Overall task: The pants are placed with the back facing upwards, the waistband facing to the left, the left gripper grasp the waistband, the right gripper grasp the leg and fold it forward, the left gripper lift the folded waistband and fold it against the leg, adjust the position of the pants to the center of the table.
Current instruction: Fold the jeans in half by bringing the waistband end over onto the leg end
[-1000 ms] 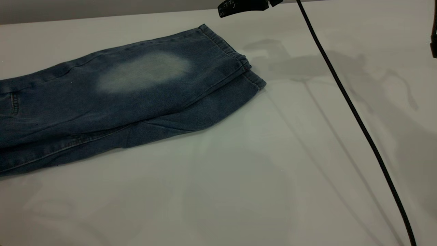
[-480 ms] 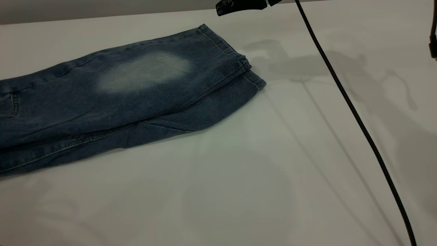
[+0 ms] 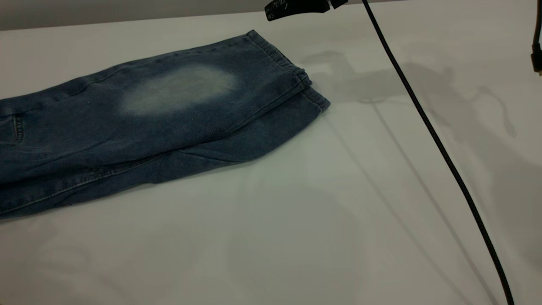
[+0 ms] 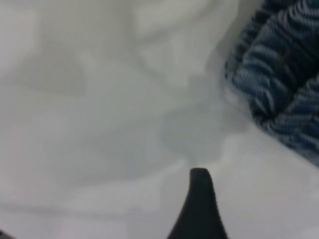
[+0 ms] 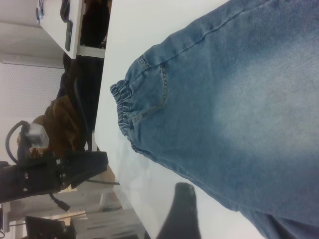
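Note:
The pants (image 3: 139, 123) lie flat on the table (image 3: 338, 220), folded lengthwise. The leg (image 3: 178, 89) with the faded patch is on top, and its hem (image 3: 279, 57) points to the right. The ruffled waistband (image 5: 124, 117) is at the far end in the right wrist view, next to a back pocket (image 5: 152, 84). My right gripper (image 5: 224, 199) hovers open above the hem end, showing one dark finger (image 5: 182, 209). Only a black part of it (image 3: 296, 6) reaches the exterior view. My left gripper (image 4: 247, 199) is open over bare table, apart from the waistband (image 4: 279, 74).
A black cable (image 3: 423, 118) hangs slanting across the table's right side, and another dark part (image 3: 537, 51) sits at the right edge. Beyond the table's far edge stands black rig hardware (image 5: 50, 172). The tabletop in front of and right of the pants is bare.
The black gripper part at the top of the exterior view and its cable have drifted slightly left. The pants have not moved.

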Tool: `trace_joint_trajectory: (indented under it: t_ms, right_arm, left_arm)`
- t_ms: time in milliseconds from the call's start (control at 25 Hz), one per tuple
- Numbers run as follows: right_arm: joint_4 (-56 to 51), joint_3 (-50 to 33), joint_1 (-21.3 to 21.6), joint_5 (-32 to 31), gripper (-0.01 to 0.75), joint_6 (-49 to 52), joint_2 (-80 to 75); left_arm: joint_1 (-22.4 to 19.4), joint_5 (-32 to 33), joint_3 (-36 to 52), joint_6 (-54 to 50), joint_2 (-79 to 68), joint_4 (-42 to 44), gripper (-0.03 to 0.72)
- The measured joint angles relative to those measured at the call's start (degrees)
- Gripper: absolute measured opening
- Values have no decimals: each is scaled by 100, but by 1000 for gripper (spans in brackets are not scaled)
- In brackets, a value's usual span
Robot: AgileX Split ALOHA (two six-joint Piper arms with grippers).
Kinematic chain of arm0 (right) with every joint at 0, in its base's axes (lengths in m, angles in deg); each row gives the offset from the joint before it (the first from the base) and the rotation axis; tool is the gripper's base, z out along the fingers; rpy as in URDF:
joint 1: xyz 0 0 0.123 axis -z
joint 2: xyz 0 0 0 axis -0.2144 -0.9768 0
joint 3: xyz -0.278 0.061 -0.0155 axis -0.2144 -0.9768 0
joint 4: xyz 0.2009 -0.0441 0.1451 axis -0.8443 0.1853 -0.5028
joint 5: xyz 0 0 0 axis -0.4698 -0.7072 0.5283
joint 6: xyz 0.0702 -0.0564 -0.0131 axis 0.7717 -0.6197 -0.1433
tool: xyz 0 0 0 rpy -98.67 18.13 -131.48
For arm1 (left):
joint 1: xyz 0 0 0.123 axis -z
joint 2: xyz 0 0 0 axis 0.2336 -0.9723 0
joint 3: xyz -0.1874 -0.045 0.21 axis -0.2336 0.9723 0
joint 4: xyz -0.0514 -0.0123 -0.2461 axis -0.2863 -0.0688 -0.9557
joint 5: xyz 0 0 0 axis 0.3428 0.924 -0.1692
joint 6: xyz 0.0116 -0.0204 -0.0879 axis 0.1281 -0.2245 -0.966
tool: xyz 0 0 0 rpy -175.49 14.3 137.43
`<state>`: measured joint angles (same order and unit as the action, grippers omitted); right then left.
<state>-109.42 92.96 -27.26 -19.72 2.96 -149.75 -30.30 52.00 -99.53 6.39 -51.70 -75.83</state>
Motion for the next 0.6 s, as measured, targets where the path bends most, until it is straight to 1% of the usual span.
trace_joint_trajectory:
  t_ms: [320,600]
  right_arm:
    - [0,0,0,-61,563,-22,0]
    - [-4,0,0,-216,563,-70,0]
  left_arm:
    - [0,-121,-253,417,-526,5,519]
    - [0,-257,-291,1182,-617,-4,522]
